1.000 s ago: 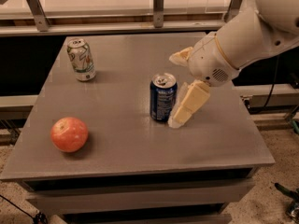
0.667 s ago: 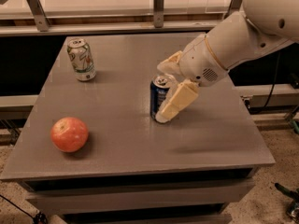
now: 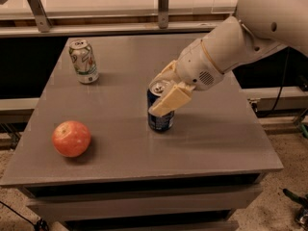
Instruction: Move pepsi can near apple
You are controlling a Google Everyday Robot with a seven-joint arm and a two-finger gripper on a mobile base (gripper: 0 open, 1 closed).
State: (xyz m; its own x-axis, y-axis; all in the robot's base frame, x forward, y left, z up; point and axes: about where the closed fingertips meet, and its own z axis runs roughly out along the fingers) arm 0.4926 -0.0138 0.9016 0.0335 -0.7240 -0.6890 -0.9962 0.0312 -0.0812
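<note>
Since a second earlier, the end effector (image 3: pixel 161 94) had swung left from beside the pepsi can (image 3: pixel 161 121) and sat at the can's upper part, near the middle of the frame. The can stood upright on the desk (image 3: pixel 216 143), its long axis vertical and its place shifted slightly left and toward the front. Whether the end effector was clenched on the can or only set about it could not be told. The apple (image 3: pixel 71 138) lay well apart toward the lower left, so the carry probably had to run that way.
</note>
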